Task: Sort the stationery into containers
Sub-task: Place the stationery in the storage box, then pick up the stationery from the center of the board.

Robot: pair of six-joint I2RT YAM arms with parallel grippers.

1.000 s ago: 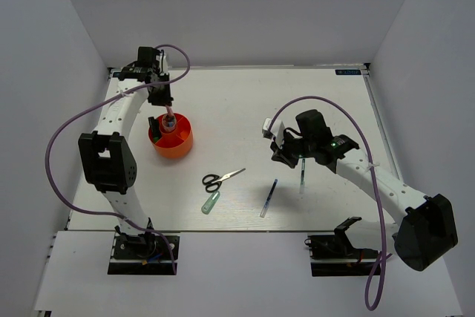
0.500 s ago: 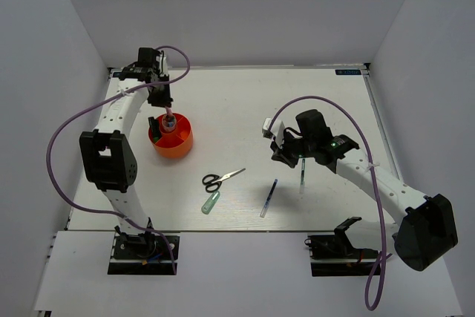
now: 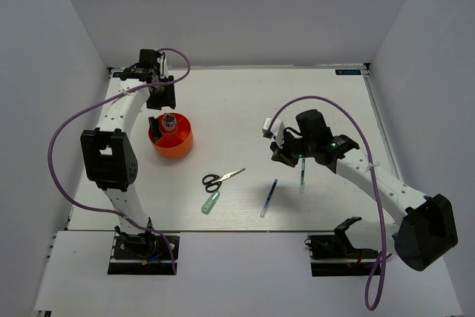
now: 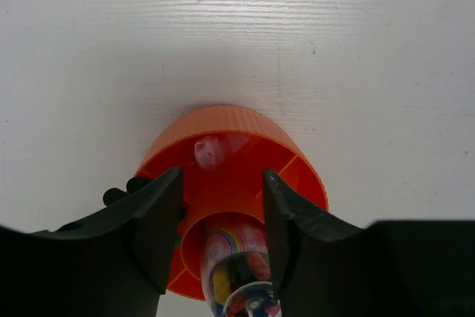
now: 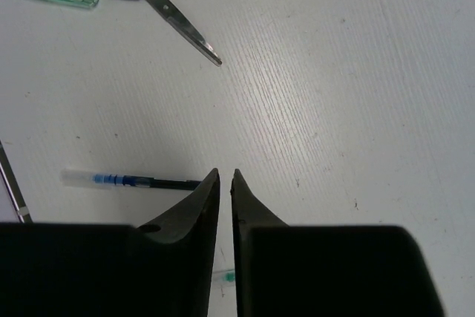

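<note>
Change since 1 second ago: the left gripper point(image 4: 221, 183) has let go of the pink marker point(image 4: 236, 269). Before, it was clamped on the marker right over the rim. Now the fingers stand apart on either side of the marker with nothing clamped. The marker stands upright in the cup's round centre compartment. Top view shows the left gripper point(image 3: 162, 99) just behind the cup, toward the far-left corner of the desk point(image 3: 297, 94).

Cup sits near the left edge of the desk, about mid-depth. Also in it: dark caps point(image 4: 115, 194) in the left section and a pale pinkish item point(image 4: 215, 150) in the rear one, too blurred to name.

Right gripper point(image 5: 224, 172) has cracked apart from fully together to a thin slit, nothing in it. It hovers right of centre, over the thin green pen point(image 3: 302, 177). Arm position is unchanged.

Still loose on the desk, 4 items:
- scissors point(image 3: 223, 178), centre
- pale green tube point(image 3: 211, 202), just nearer than the scissors, toward the near edge
- blue pen point(image 5: 126, 180), between tube and green pen
- green pen, under the right gripper

Judgement: 1 more item is sorted and the drop looks clean. The right side looks set to open wider for the green pen next. That pen lies flat and thin, so a slipped pinch is the risk.
</note>
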